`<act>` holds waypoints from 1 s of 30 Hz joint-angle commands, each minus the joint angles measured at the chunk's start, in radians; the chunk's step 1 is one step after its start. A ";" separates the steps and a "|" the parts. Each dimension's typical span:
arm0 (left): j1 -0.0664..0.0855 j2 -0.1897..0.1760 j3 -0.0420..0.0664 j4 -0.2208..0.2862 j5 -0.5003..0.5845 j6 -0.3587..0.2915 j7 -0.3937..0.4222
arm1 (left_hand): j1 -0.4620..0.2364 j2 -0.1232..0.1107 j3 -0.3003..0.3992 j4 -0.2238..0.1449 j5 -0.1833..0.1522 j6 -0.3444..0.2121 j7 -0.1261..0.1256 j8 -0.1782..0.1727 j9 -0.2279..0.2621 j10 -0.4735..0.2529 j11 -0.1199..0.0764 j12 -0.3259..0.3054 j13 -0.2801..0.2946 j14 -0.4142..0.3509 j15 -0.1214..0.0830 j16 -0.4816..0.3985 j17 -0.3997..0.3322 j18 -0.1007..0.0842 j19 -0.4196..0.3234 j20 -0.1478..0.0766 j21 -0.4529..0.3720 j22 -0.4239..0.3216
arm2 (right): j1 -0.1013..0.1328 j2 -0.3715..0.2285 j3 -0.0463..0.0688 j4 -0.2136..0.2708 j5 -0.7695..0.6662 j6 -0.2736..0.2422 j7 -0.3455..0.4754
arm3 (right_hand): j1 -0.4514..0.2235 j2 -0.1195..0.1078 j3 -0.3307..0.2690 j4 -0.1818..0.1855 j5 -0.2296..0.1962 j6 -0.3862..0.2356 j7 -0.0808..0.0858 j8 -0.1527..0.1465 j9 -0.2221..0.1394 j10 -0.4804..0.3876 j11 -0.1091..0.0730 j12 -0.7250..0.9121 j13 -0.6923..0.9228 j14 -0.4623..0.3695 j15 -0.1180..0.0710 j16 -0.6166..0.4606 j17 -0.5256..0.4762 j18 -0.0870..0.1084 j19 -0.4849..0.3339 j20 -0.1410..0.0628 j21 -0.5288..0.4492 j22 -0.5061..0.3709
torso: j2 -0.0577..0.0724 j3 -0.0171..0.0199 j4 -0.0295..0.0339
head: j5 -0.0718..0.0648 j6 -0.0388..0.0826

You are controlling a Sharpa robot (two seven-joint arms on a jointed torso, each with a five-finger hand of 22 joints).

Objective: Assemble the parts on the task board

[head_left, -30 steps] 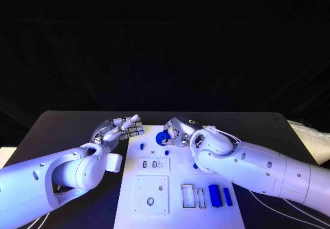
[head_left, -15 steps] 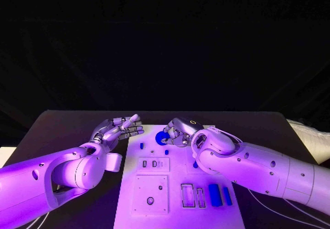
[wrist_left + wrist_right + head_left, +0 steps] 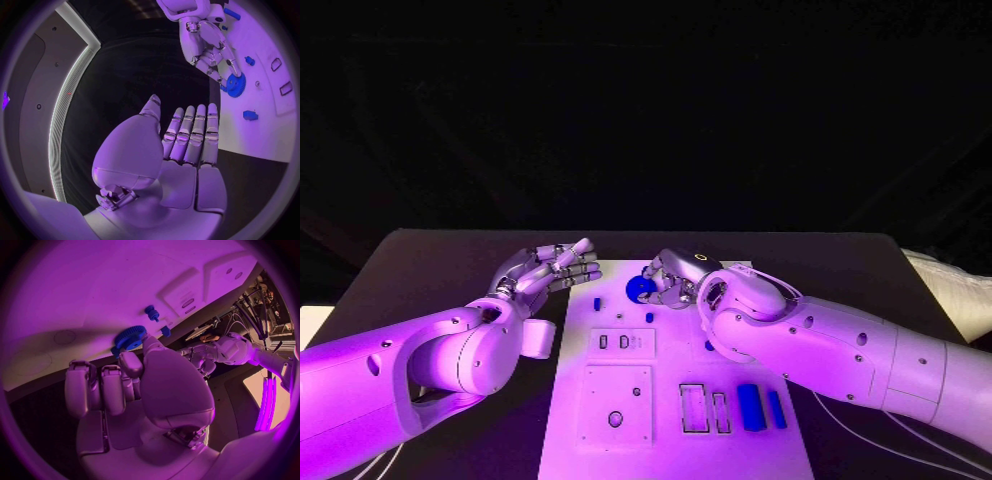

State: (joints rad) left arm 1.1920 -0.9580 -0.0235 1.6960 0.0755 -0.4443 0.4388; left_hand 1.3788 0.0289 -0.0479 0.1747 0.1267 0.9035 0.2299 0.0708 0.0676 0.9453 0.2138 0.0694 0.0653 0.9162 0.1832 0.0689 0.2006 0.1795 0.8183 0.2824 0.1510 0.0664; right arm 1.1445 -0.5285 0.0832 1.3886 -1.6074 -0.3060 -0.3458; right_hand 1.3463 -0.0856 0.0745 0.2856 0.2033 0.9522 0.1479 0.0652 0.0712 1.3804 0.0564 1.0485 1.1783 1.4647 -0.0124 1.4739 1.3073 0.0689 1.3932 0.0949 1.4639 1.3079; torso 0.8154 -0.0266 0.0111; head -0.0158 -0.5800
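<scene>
Blue gear (image 3: 640, 290) is at the far end of the white task board (image 3: 672, 440), seen edge-on and toothed in the left wrist view (image 3: 235, 85). Right hand (image 3: 678, 277) is on it: fingertips close around the gear's rim, the rest of the fingers curled. Whether the gear is lifted or already resting on the board cannot be told.

Near it, two small blue pegs (image 3: 599, 305) stand on the board, just beside the gear toward the robot. Nearer the robot along the board: a raised plate with slots, a square plate with a hole, and blue bars (image 3: 750, 408) lying by empty rectangular pockets.

Left hand (image 3: 554, 270) hangs off the board's left edge, fingers straight and together, holding nothing.

Judged step: seating the gear at the board's far end. Next move likely calls for letting go of the gear and drawing the right hand away.
</scene>
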 commanded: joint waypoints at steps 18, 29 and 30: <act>0.001 -0.001 0.001 0.000 0.008 0.004 0.005 | 0.006 0.010 0.002 -0.008 -0.002 -0.007 0.031 -0.003 0.000 -0.008 0.001 -0.004 -0.001 -0.010 0.000 -0.004 -0.004 -0.001 -0.007 0.003 -0.004 0.002 | -0.006 -0.062 0.001 0.055 0.067 -0.200 0.113 | 0.017 0.007 0.001 -0.011 0.019 -0.009 0.003 0.001 -0.001 0.000 0.003 -0.003 0.001 0.067 0.001 0.001 0.063 -0.013 0.001 0.005 0.000 0.013 | -0.001 0.0022 -0.0031 | 0.000 0.005; 0.001 -0.008 0.001 0.004 0.011 0.009 0.007 | 0.008 0.010 0.004 -0.010 -0.002 -0.008 0.031 -0.003 0.000 -0.009 0.001 -0.003 -0.001 -0.010 0.000 -0.003 -0.006 -0.002 -0.008 0.003 -0.005 0.002 | 0.025 -0.267 0.024 0.154 0.334 -0.102 0.336 | 0.068 -0.011 0.006 -0.047 0.022 0.008 -0.001 0.005 0.001 -0.027 0.000 -0.050 -0.028 0.060 -0.002 -0.014 0.039 -0.004 -0.029 0.004 -0.020 -0.027 | -0.007 0.0037 -0.0177 | -0.002 0.012; 0.001 -0.009 0.001 0.006 0.011 0.011 0.008 | 0.009 0.011 0.005 -0.011 -0.002 -0.007 0.031 -0.003 0.000 -0.008 0.001 -0.003 0.000 -0.009 0.000 -0.003 -0.008 -0.002 -0.009 0.004 -0.005 0.001 | 0.027 -0.291 0.025 0.160 0.348 -0.090 0.350 | 0.073 -0.012 0.006 -0.050 0.016 0.010 -0.001 0.005 0.001 -0.028 0.000 -0.051 -0.029 0.060 -0.002 -0.015 0.039 -0.004 -0.030 0.003 -0.021 -0.028 | -0.008 0.0033 -0.0195 | 0.002 0.014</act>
State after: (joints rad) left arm 1.1919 -0.9672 -0.0235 1.6974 0.0821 -0.4454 0.4373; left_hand 1.3827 0.0328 -0.0413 0.1682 0.1267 0.9036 0.2299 0.0709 0.0676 0.9453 0.2138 0.0694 0.0653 0.9135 0.1859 0.0689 0.1937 0.1795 0.8147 0.2861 0.1510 0.0665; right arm 1.1708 -0.8116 0.1088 1.5425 -1.3722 -0.4465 -0.1060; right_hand 1.4137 -0.0973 0.0798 0.2385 0.2238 0.9559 0.1481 0.0653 0.0717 1.3583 0.0563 1.0009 1.1506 1.4647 -0.0125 1.4638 1.3078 0.0690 1.3676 0.0986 1.4476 1.2806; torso 0.8099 -0.0237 -0.0016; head -0.0172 -0.5698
